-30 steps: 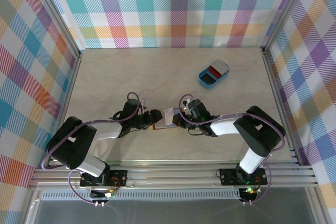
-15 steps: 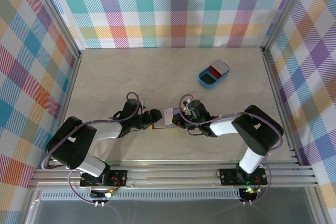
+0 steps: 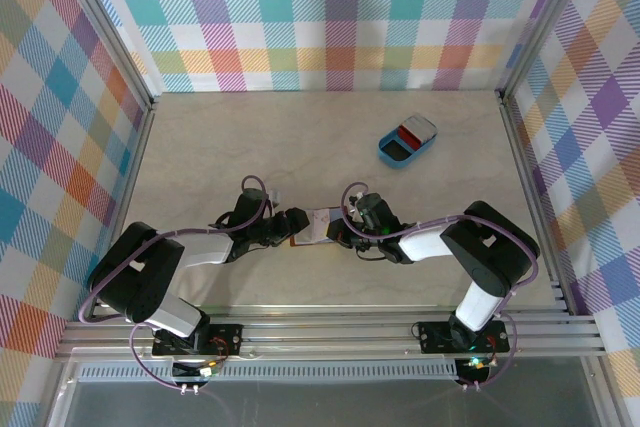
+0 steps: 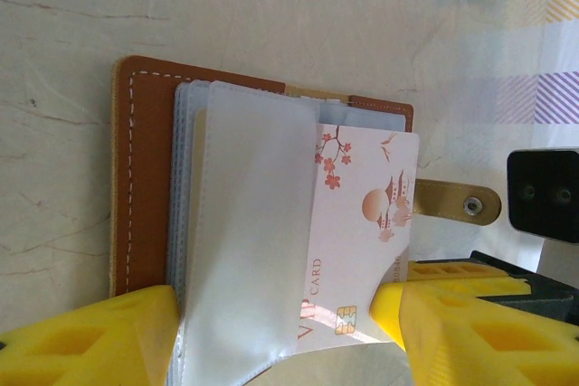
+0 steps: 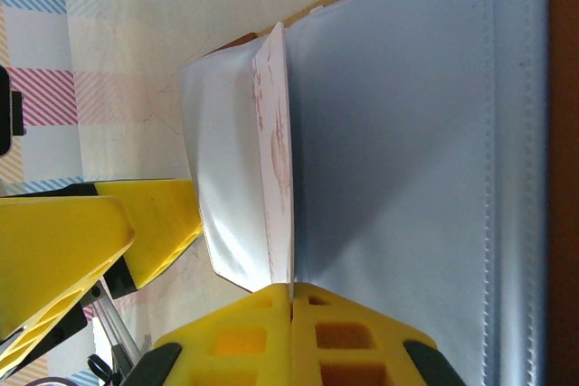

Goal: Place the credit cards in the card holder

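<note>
Both arms (image 3: 215, 245) flank the card holder (image 3: 308, 232); table (image 3: 250, 147) beyond free, save blue tray (image 3: 384, 150).

Top view: fixed above and behind the left arm (image 3: 200, 247) and right arm (image 3: 440, 242), looking down and forward across the whole table (image 3: 230, 137) to the back wall (image 3: 330, 17); distant.
Left wrist view: on the left arm, looking down at the wallet (image 4: 140, 178) from very close.
Right wrist view: on the right arm, closer still, along the wallet's lining, card (image 5: 274, 151) edge-on.
Shared: wallet and card, mid-table, in all three.
</note>
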Action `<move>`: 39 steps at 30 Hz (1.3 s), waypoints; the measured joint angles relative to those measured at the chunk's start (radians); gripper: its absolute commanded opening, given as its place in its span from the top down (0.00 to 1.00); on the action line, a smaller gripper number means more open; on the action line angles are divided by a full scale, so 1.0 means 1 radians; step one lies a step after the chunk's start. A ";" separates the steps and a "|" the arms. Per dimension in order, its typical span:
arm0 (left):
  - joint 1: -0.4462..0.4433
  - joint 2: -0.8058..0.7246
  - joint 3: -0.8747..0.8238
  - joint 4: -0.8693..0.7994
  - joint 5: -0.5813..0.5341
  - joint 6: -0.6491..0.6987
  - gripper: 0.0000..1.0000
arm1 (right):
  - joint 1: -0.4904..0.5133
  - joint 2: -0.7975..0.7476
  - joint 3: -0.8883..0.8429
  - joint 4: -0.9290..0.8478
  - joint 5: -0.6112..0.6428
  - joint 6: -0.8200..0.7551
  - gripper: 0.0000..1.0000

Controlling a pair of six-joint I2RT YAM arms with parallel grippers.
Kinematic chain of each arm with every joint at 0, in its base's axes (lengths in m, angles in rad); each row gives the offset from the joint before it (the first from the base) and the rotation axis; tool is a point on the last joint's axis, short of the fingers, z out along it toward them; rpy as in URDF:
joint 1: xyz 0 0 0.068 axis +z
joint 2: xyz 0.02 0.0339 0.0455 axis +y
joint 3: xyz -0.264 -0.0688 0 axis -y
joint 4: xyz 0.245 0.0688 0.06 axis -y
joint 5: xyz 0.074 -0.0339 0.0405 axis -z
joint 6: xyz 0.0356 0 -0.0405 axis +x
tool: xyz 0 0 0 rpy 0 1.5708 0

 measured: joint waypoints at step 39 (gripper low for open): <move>-0.008 0.000 0.000 0.001 -0.008 -0.019 0.34 | 0.014 -0.022 0.002 -0.002 0.069 0.032 1.00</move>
